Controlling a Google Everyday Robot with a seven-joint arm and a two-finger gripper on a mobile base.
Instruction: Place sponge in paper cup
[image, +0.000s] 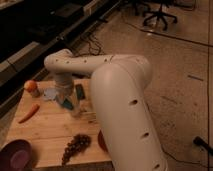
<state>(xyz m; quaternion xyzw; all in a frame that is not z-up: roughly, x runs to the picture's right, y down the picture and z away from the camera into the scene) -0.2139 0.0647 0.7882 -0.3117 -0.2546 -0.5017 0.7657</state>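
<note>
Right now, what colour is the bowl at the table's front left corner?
Purple bowl, camera view; the claw is farther back.

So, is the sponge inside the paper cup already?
Cannot tell. The sponge shows as a teal patch under the gripper above the table's middle; the cup is not discernible.

Arm cream-white, smooth, glossy plastic shell. Thick rounded segments: fat lower link, slimmer upper link, bulbous elbow cap. Small dark round holes dotted in rows along both links. Wrist section greyer, cylindrical, banded. Gripper under the wrist, well above the table, partly dark, detail unclear. No visible cables or markings.
</note>
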